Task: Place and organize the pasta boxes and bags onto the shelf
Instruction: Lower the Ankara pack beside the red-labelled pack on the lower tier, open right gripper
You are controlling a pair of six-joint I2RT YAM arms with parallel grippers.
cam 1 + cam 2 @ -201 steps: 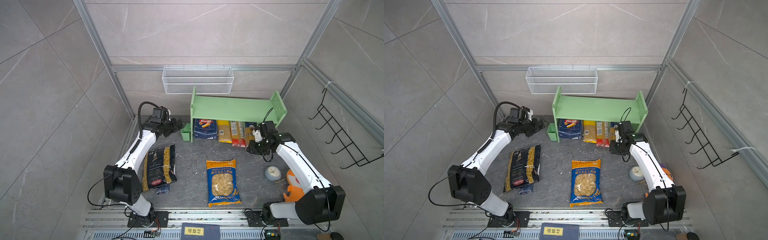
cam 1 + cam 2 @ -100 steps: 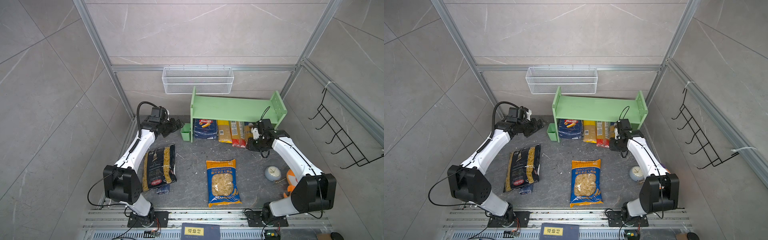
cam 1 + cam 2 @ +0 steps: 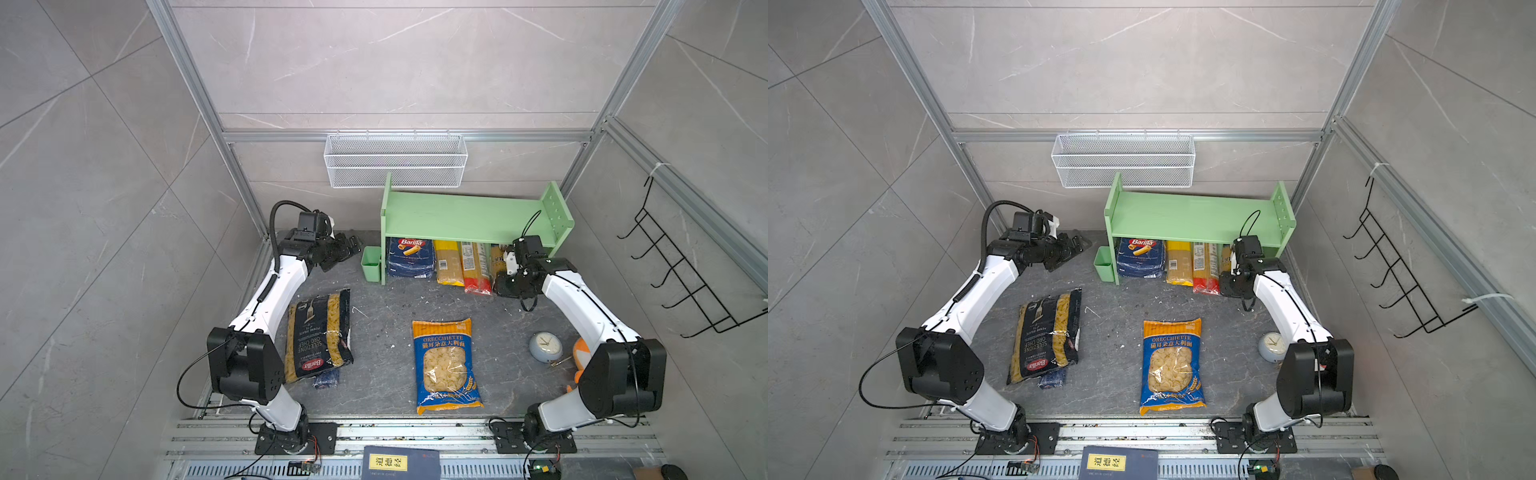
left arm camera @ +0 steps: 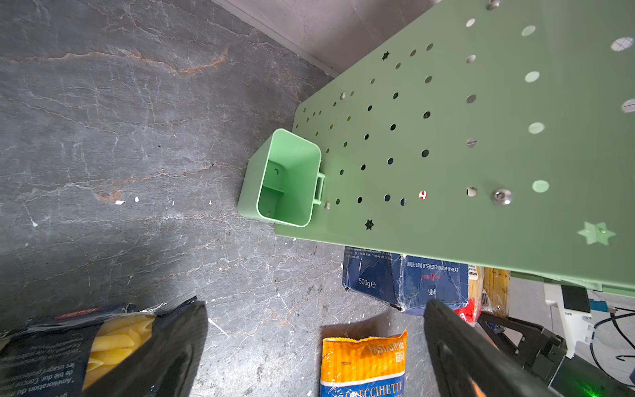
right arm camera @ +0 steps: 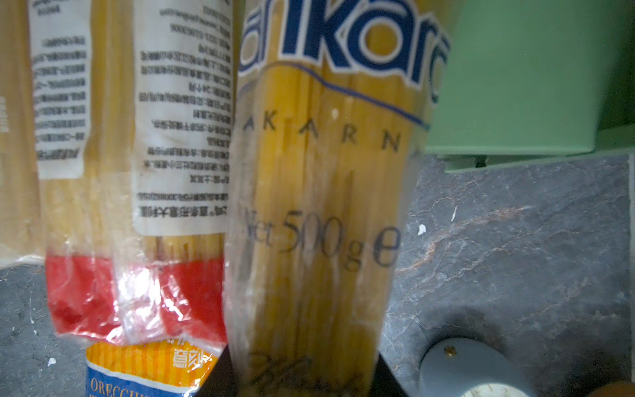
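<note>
The light green shelf stands at the far side of the dark stone table, right of centre. Under its top board four packs lie side by side with their near ends sticking out. From left to right they are the dark blue Barilla carton, a yellow spaghetti pack, a red-ended spaghetti pack and an Ankara spaghetti pack.

The right gripper is at the shelf's right end. Its black fingers are clamped on either side of the Ankara pack's near end.

The left gripper hangs at the far left with its fingers spread wide and nothing between them. It is near the small green cup hooked on the shelf's left side panel.

The black Barilla penne bag lies flat on the near left, over a dark blue pack whose end peeks out. The orecchiette bag lies flat near the centre, well apart from the shelf. A small clock sits on the near right.
</note>
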